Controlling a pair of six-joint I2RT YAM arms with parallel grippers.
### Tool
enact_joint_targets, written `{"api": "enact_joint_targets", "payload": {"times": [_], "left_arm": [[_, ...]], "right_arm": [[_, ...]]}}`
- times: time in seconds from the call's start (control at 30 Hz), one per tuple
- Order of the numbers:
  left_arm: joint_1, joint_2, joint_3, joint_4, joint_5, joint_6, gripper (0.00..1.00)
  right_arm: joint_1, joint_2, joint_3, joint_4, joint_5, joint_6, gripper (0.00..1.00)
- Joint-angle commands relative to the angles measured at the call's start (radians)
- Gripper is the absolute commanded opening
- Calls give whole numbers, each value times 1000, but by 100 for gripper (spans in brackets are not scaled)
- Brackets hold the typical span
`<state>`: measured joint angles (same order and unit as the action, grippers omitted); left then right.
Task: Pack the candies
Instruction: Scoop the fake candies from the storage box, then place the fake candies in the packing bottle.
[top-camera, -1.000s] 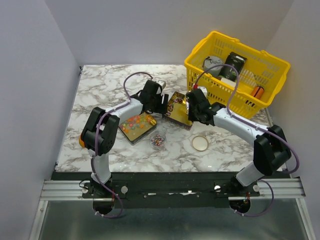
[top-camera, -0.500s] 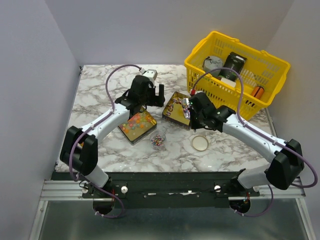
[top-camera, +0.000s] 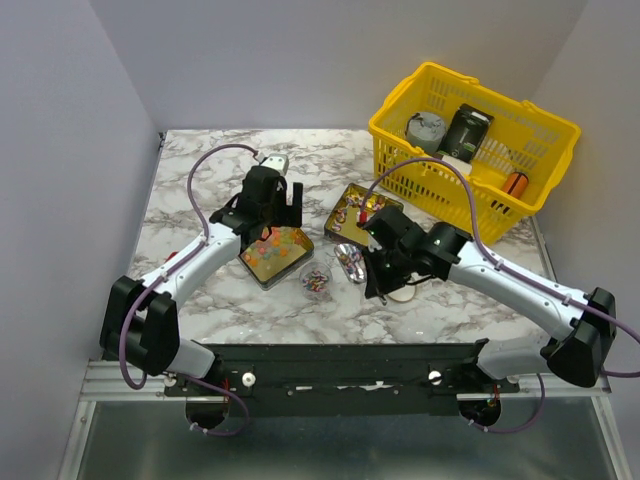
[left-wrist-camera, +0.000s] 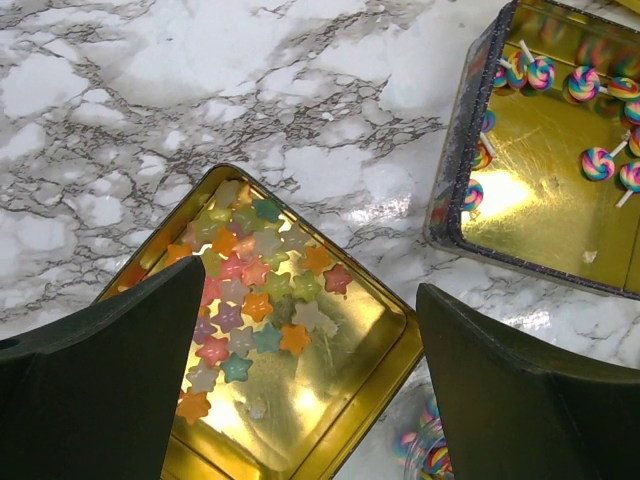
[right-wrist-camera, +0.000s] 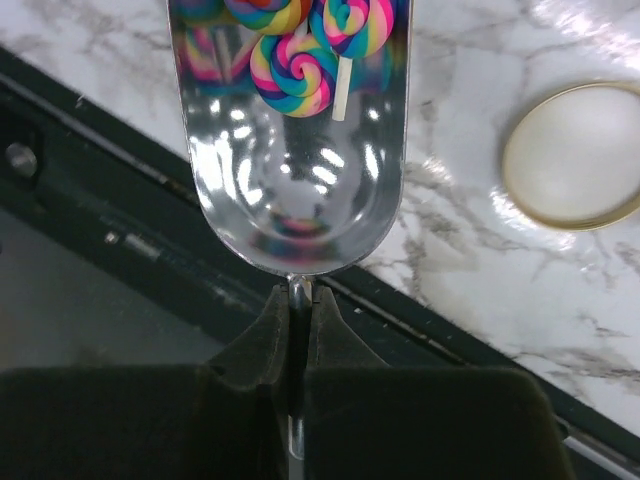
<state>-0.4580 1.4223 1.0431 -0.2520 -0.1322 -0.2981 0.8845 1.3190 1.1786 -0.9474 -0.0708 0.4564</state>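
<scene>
1. The right gripper (right-wrist-camera: 292, 296) is clamping its fingers tight on the thin handle of a metal scoop (right-wrist-camera: 290, 190), whose bowl is pointing away from the wrist.
2. The scoop is carrying swirl candies (right-wrist-camera: 296, 72) on short white sticks at its far end. At least three are showing, and the top of the wrist view is cutting off anything beyond them.
3. The scoop is hanging over the near part of the marble table (top-camera: 200, 180). A black rail (right-wrist-camera: 90, 110) is running under its handle end, and a round gold-rimmed lid (right-wrist-camera: 578, 152) is lying flat beside it.
4. From overhead, the scoop is sitting just beside a small clear jar (top-camera: 318, 280) that is holding more swirl candies. Whether the two are touching is hard to tell.
5. The left gripper (left-wrist-camera: 310, 280) is standing wide open and gripping nothing, with its fingers (left-wrist-camera: 100, 370) spread above an open gold tin (left-wrist-camera: 330, 400).
6. That tin is holding star candies (left-wrist-camera: 255, 300) in orange, pink, green, blue and white, gathered toward one side.
7. A second gold tin (left-wrist-camera: 530, 215) is lying near it, with more swirl candies scattered on its floor.
8. A yellow basket (top-camera: 550, 165) is standing at the far right of the table, holding a few containers.
</scene>
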Motion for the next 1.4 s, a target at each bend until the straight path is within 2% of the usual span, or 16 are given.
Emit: {"api": "enact_joint_targets", "payload": {"times": [0.0, 0.37, 0.57, 0.8, 1.1, 1.37], "left_arm": [[8, -34, -11, -6, -38, 8, 99], [21, -62, -31, 7, -61, -24, 99], [24, -69, -40, 7, -81, -18, 99], [33, -59, -37, 17, -50, -9, 99], [39, -57, -34, 25, -23, -21, 99], [44, -63, -38, 26, -21, -22, 99]], "right_arm": [[34, 3, 76, -92, -164, 57, 1], [41, 111, 108, -67, -357, 134, 1], [42, 203, 170, -108, -351, 107, 1], [42, 263, 164, -80, -425, 122, 1], [36, 283, 84, 51, -598, 254, 1], [-35, 287, 21, 125, -704, 327, 1]]}}
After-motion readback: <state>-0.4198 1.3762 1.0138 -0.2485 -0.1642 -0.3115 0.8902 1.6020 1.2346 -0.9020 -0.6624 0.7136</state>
